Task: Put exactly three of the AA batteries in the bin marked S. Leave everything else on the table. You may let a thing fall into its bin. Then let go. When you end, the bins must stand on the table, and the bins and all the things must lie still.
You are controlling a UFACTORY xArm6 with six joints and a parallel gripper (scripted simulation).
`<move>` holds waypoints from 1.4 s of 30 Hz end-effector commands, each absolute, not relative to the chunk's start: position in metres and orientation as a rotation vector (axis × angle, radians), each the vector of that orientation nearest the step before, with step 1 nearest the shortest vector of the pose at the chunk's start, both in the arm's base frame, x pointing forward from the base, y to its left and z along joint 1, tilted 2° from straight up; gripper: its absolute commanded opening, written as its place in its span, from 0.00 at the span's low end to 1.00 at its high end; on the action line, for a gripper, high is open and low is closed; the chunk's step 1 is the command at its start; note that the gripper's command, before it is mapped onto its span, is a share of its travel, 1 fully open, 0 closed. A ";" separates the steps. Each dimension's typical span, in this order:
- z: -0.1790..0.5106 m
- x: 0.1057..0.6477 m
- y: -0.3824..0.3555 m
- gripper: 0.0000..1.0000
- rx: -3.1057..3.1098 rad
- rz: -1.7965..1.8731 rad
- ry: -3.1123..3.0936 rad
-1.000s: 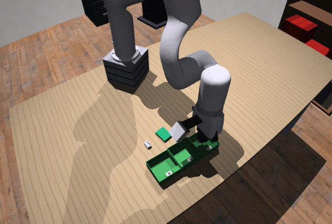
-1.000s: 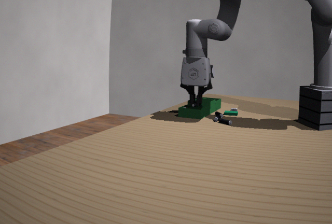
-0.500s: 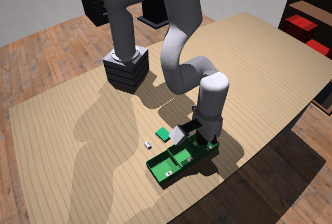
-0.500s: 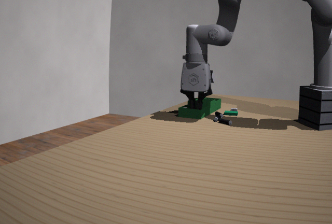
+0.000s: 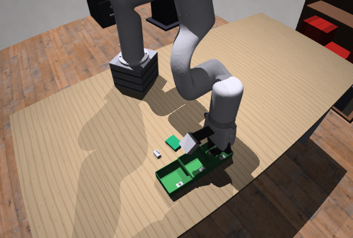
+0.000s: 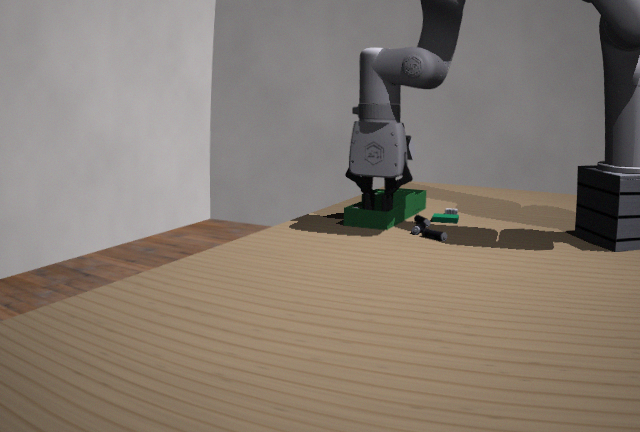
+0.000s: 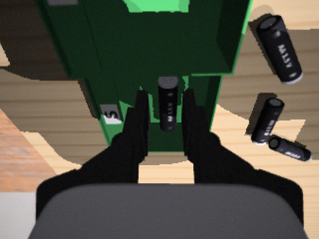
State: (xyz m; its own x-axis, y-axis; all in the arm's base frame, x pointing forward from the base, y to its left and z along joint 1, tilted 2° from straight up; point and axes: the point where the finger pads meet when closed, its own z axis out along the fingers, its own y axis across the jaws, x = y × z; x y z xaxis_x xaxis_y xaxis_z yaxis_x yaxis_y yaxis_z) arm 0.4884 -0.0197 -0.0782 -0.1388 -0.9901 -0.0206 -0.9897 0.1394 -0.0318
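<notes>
The bin marked S (image 7: 159, 75) is the end compartment of a row of green bins (image 5: 193, 167); its S label (image 7: 112, 114) shows in the wrist view. My gripper (image 7: 165, 104) reaches down into this bin and its fingers stand apart. A black AA battery (image 7: 167, 104) lies between them in the bin, with a gap on each side. Three more AA batteries (image 7: 279, 48) (image 7: 267, 120) (image 7: 289, 148) lie on the table beside the bin. The top and exterior views show the gripper (image 5: 216, 148) (image 6: 378, 200) low inside the bin (image 6: 385, 208).
A flat green thing (image 5: 173, 141) and a small white thing (image 5: 156, 153) lie on the table near the bins. The other two compartments hold small labels. The robot base (image 5: 133, 74) stands behind. The table's front edge is close to the bins.
</notes>
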 end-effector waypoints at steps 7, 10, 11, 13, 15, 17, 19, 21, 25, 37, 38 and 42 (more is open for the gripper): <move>-0.077 0.490 -0.020 0.28 -2.035 -0.021 2.341; -0.077 0.490 -0.020 0.28 -2.035 -0.021 2.341; -0.077 0.490 -0.020 0.28 -2.035 -0.021 2.341; -0.074 0.490 -0.020 0.28 -2.035 -0.021 2.341; -0.071 0.490 -0.020 0.28 -2.035 -0.021 2.341; -0.069 0.490 -0.020 0.28 -2.035 -0.021 2.341; -0.066 0.490 -0.020 0.28 -2.035 -0.021 2.341; -0.063 0.490 -0.020 0.28 -2.035 -0.021 2.341; -0.058 0.489 -0.020 0.28 -2.035 -0.021 2.341; -0.037 0.489 -0.020 0.28 -2.035 -0.021 2.341; -0.032 0.488 -0.021 0.28 -2.035 -0.021 2.341; -0.025 0.488 -0.021 0.28 -2.035 -0.021 2.341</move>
State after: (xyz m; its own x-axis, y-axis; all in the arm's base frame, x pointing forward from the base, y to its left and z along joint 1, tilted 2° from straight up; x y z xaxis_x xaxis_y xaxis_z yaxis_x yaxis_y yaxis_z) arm 0.4877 -0.0205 -0.0323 -0.1388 -0.9901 -0.0208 -0.9897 0.1394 -0.0338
